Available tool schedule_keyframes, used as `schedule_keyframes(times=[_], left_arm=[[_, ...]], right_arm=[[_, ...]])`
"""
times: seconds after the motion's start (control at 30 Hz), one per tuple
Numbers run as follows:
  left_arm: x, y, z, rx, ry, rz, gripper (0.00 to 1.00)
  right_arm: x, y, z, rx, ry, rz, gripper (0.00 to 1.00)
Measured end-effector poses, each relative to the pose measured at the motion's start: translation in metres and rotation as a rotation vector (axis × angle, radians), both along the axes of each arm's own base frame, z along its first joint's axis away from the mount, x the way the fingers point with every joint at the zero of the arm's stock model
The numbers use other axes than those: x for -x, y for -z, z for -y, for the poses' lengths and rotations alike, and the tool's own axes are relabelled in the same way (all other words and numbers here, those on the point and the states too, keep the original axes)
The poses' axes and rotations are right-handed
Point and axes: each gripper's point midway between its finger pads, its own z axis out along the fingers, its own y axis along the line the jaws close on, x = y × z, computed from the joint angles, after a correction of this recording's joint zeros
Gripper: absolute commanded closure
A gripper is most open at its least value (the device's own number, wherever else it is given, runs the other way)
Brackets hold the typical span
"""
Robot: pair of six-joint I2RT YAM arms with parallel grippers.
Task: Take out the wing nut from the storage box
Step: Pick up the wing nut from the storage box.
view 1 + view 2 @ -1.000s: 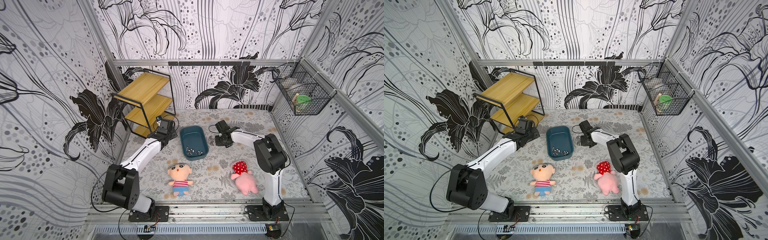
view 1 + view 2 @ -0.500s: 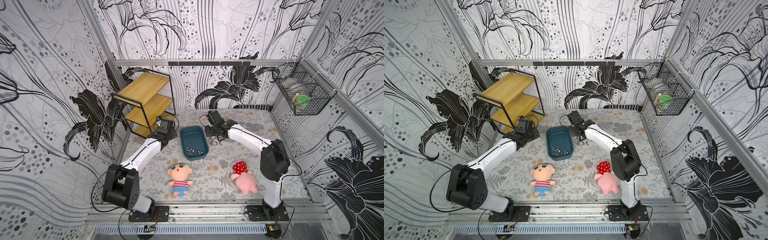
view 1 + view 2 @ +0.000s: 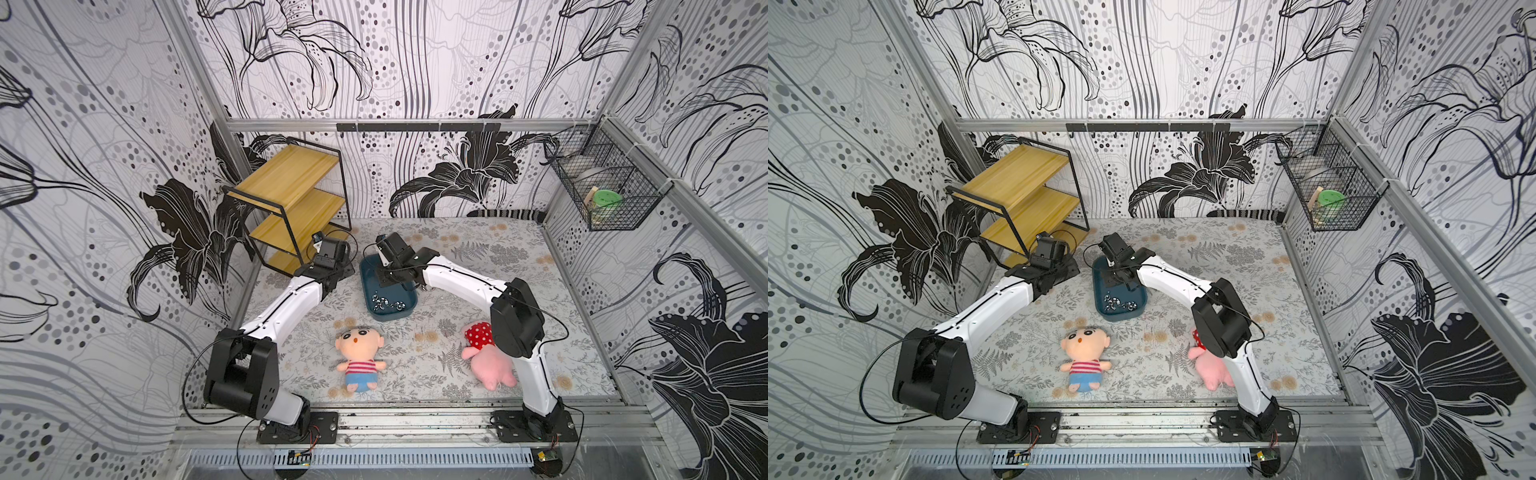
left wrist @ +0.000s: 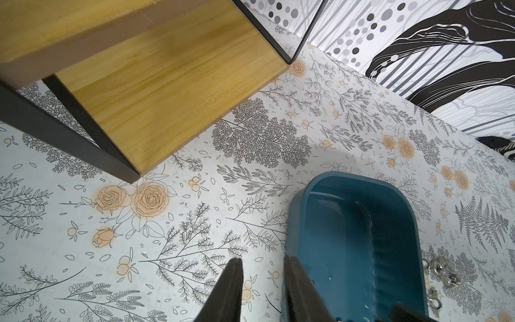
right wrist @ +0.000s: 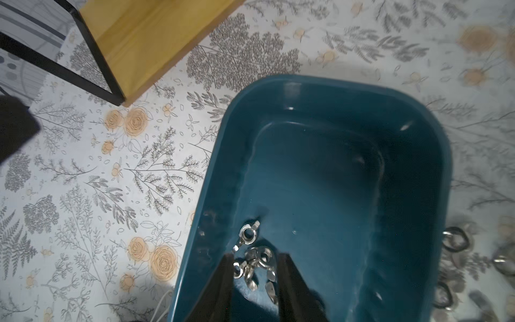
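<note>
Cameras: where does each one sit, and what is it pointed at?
Top views: high at the front, looking down over the table and storage box; left arm and right arm show whole.
Left wrist: on the left arm, facing table, shelf and the box's end; the left gripper shows.
Right wrist: on the right arm, looking into the box at wing nuts; the right gripper shows.
Shared: both wrist views catch box and shelf.

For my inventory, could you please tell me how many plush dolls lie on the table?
2: a striped-shirt doll near the storage box, and a pink doll partly hidden behind the right arm.
</note>
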Motion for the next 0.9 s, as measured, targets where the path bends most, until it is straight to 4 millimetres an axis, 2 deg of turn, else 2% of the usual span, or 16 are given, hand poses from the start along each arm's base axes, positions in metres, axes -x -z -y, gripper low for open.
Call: schedule_keyframes(times=[0.2,0.53,0.7,0.9], left_arm=[[0.0,0.0,0.0,0.001,0.0,0.0,0.68],[0.0,0.0,0.0,0.0,0.0,0.0,0.68],[0.0,0.0,0.0,0.0,0.0,-0.001,0.68],[0.002,0.002,0.0,-0.001,0.0,-0.004,0.68]], right_arm=[[0.004,0.019,-0.007,-0.005,-0.012,-0.039,0.69],[0.006,0.065,-0.008,0.044,-0.006,-0.106,0.69],[0.006,0.074,-0.009,0.052,-0.006,-0.118,0.69],[0.001,0.073,-0.014,0.041,-0.005,-0.111,0.7]])
